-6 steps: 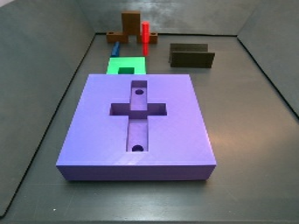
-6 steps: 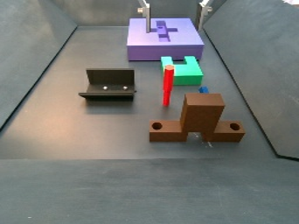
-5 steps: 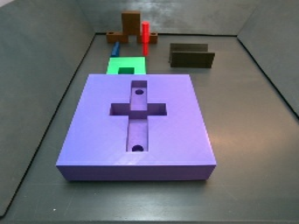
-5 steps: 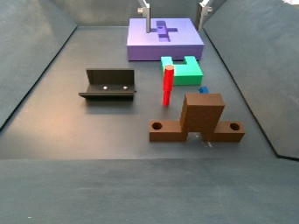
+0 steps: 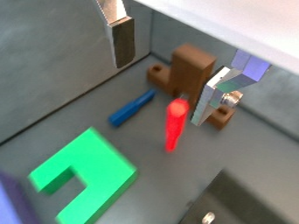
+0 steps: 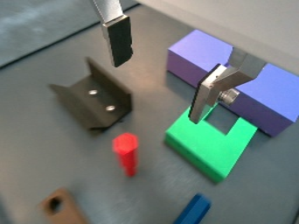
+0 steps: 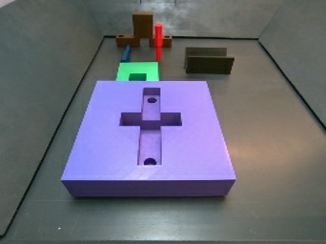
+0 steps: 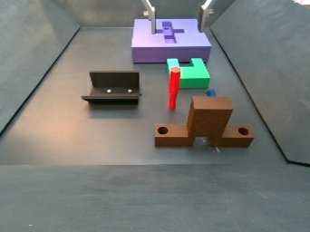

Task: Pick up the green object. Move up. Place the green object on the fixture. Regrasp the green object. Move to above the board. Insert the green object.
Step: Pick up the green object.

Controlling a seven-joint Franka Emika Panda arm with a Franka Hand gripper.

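Observation:
The green object (image 7: 136, 71) is a bright green U-shaped piece lying flat on the floor next to the board's end; it shows in both wrist views (image 5: 82, 171) (image 6: 208, 144) and in a side view (image 8: 191, 72). The board (image 7: 192, 124) (image 8: 151, 45) (image 6: 216, 61) is a large purple slab with a cross recess. The fixture (image 8: 112, 88) (image 7: 208, 60) (image 6: 91, 92) stands apart, empty. My gripper (image 8: 177, 9) (image 5: 167, 68) (image 6: 163, 68) is open and empty, high above the floor near the board and the green object.
A thin red peg (image 8: 173, 89) (image 5: 174, 124) (image 6: 125, 153) stands upright beside the green object. A blue peg (image 5: 132, 108) (image 8: 209, 91) lies near it. A brown upright block (image 8: 208, 122) (image 5: 193, 70) (image 7: 140, 27) stands beyond them. Dark walls enclose the floor.
The gripper's fingers have shifted slightly at the upper edge of a side view. The pieces have not moved.

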